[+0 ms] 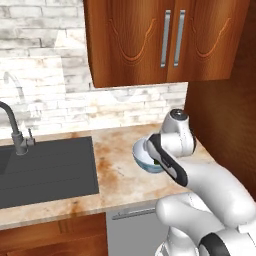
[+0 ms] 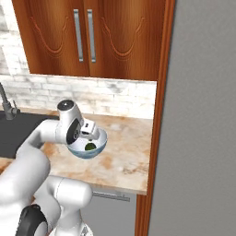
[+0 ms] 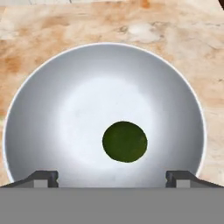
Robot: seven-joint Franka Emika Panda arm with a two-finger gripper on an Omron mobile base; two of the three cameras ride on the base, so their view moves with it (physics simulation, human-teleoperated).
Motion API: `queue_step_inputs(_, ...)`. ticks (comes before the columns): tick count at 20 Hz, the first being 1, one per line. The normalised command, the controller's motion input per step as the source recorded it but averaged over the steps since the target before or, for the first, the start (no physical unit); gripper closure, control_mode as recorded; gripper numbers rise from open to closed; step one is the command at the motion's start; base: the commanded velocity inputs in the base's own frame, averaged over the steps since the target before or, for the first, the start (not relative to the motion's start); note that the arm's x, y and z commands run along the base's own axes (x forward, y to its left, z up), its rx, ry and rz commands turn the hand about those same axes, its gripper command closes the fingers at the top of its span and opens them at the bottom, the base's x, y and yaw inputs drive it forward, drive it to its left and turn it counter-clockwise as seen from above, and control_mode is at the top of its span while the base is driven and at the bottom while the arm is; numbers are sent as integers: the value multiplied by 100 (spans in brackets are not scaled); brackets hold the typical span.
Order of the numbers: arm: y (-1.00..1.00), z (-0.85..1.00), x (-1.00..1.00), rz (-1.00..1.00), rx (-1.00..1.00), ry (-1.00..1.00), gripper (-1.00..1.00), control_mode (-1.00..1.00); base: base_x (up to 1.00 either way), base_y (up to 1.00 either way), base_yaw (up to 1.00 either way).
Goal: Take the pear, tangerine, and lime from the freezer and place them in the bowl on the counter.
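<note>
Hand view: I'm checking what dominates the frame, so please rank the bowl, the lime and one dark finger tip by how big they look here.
1. The bowl, by far the largest.
2. The lime, a small dark green disc lying in the bowl.
3. A finger tip of the hand, smallest, though the frame's bottom cuts it off.

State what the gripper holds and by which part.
Nothing. The gripper hangs open above the bowl, fingertips wide apart with nothing between them; the lime lies loose in the bowl.

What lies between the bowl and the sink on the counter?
Nothing: in the left base view, only bare counter lies between the bowl and the sink.
</note>
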Motion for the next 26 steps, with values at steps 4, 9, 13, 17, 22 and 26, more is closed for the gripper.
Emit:
queue_step_inputs(4, 0, 55, -79, 0, 0, -4, -100, -100, 0, 0, 0)
queue_step_inputs(9, 0, 30, -97, 0, 0, -1, -100, -100, 0, 0, 0)
queue_step_inputs(13, 0, 32, -99, 0, 0, -2, -100, -100, 0, 0, 0)
queue_step_inputs(17, -1, 45, -62, 0, 0, -1, -100, -100, 0, 0, 0)
queue_step_inputs(22, -8, 32, -21, 0, 0, 0, -100, -100, 0, 0, 0)
queue_step_inputs(26, -18, 0, -18, 0, 0, -3, -100, -100, 0, 0, 0)
